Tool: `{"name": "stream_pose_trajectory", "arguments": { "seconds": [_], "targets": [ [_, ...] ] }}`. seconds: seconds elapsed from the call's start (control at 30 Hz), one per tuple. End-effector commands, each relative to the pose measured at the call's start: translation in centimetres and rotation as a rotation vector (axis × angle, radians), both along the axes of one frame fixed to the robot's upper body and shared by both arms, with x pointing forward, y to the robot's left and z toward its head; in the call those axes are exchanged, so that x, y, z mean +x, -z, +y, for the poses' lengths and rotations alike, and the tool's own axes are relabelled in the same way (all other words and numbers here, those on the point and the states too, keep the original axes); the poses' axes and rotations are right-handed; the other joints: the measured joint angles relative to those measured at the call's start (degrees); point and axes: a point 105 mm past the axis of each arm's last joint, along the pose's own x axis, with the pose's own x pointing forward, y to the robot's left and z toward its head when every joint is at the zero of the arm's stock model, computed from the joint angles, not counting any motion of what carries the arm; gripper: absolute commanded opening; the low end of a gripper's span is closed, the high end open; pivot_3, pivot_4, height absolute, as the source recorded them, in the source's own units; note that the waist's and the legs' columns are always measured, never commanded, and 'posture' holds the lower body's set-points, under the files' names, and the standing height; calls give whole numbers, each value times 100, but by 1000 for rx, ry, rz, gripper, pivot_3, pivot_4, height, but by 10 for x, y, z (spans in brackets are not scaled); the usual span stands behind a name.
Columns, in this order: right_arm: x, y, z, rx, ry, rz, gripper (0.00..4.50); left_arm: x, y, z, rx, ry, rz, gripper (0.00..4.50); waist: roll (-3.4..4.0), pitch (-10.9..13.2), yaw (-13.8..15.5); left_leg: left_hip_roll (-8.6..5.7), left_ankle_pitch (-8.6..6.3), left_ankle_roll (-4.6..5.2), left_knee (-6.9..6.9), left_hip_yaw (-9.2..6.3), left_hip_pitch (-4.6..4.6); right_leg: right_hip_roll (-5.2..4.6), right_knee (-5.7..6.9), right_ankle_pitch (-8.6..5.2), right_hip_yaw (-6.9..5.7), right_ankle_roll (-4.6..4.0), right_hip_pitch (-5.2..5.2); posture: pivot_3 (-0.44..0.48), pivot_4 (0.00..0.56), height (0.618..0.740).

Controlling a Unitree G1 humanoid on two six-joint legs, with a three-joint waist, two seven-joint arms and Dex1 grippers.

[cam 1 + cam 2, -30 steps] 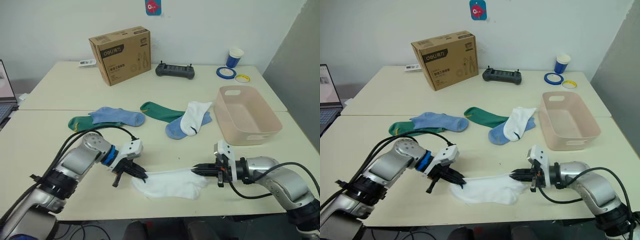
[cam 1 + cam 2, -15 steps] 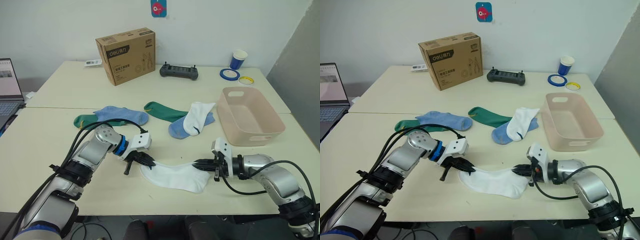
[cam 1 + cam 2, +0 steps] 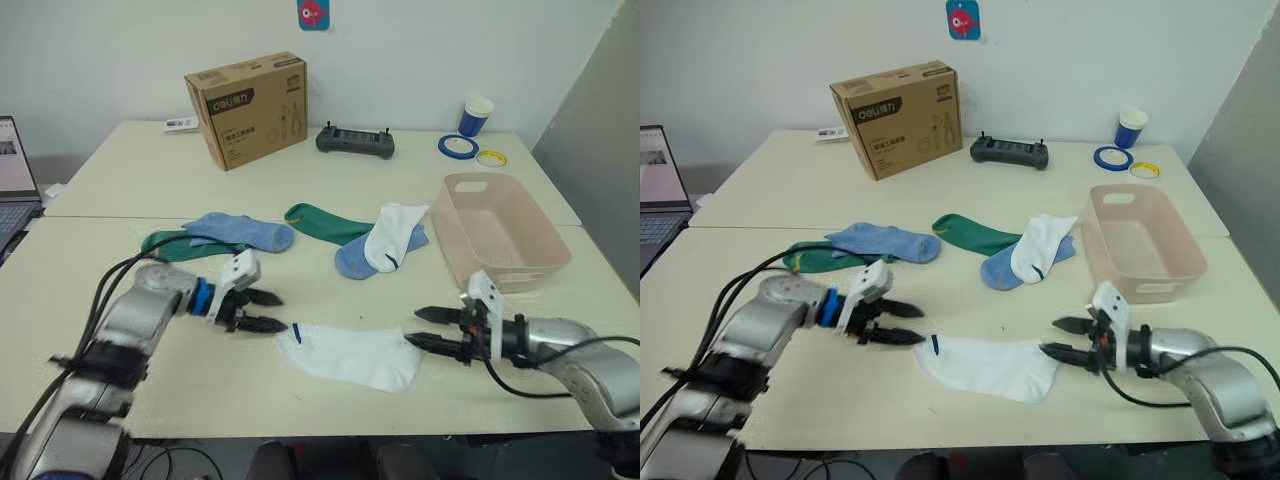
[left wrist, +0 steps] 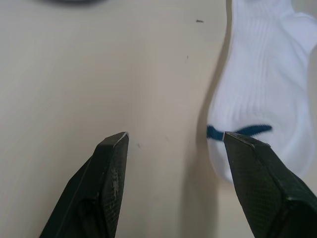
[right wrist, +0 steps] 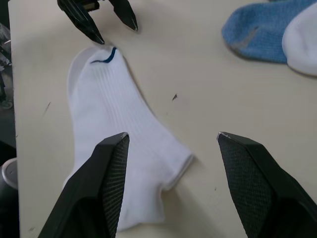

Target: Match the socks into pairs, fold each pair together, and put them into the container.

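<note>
A white sock (image 3: pixel 350 355) with a dark blue mark at its cuff lies flat near the table's front edge. My left gripper (image 3: pixel 282 312) stands open just left of its cuff end (image 4: pixel 262 99), apart from it. My right gripper (image 3: pixel 412 325) is open just right of its toe end (image 5: pixel 124 134), holding nothing. Further back lie a light blue sock (image 3: pixel 240 232) over a dark green sock (image 3: pixel 165 245), a second green sock (image 3: pixel 320 222), and a second white sock (image 3: pixel 392 235) lying on a blue one (image 3: pixel 352 260). The pale pink container (image 3: pixel 520 277) stands at the right.
At the back of the table are a brown cardboard box (image 3: pixel 245 95), a black controller (image 3: pixel 355 142), a blue cup (image 3: pixel 473 115) and tape rolls (image 3: pixel 455 147). A laptop (image 3: pixel 10 175) sits at the far left edge.
Both grippers have opened and let go of the white sock's two ends, drawing slightly apart. The sock now lies flat on the table.
</note>
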Motion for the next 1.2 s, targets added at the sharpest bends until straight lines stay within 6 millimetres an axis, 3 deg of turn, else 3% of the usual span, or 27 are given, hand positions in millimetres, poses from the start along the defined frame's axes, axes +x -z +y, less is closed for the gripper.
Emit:
{"name": "stream_pose_trajectory", "arguments": {
  "seconds": [0.03, 0.27, 0.43, 0.5, 0.6, 0.7, 0.83, 1.2],
  "targets": [
    [-9, 0, 2, -8, -7, -18, 3071, -9, -9, -6, -25, -37, 13, 3099, 0, 1, 10, 0, 0, 0, 1, -7, -2, 0, -1, -1, -8, 0, 0, 0, 150, 740],
    [-21, 15, 7, -13, -11, 27, 3071, -25, 11, -11, 3, -85, 67, 3099, 2, 1, 9, -6, 1, -1, 5, -16, 4, -5, 0, 4, -13, 0, 8, 0, 150, 740],
    [-18, 21, 9, -16, -2, 25, 3071, -23, 20, -15, 2, -116, 71, 3099, 6, -1, 15, -11, 1, -1, 5, -16, 8, -9, 0, 3, -12, -1, 7, 0, 150, 740],
    [-16, 21, 9, -8, 3, 22, 3071, -21, 21, -15, 4, -119, 66, 2723, 6, -1, 26, -13, 1, -2, 5, -17, 7, -12, -1, 3, -16, -1, 6, 0, 150, 740],
    [-14, 19, 9, -3, 5, 17, 2472, -21, 19, -16, -8, -117, 66, 1940, 6, -1, 24, -14, 1, -2, 5, -17, 7, -14, -1, 4, -17, -1, 8, 0, 150, 740],
    [-13, 18, 8, -1, 8, 11, 1363, -22, 18, -18, -21, -102, 73, 965, 6, -1, 21, -14, 0, -2, 2, -16, 5, -13, -1, 3, -18, 0, 9, 0, 150, 740],
    [-13, 17, 8, 2, 5, 10, 25, -28, 17, -25, -43, -67, 83, 0, 6, -1, 21, -13, 0, -1, 0, -18, 3, -13, -1, 0, -20, -3, 9, 0, 150, 740],
    [-9, 10, 10, 17, 5, -11, 8, -14, 11, -11, -24, -143, 35, 0, 6, 0, 20, -13, 0, -1, 1, -21, 2, -12, -1, 1, -23, -3, 8, 0, 150, 740]
  ]
}}
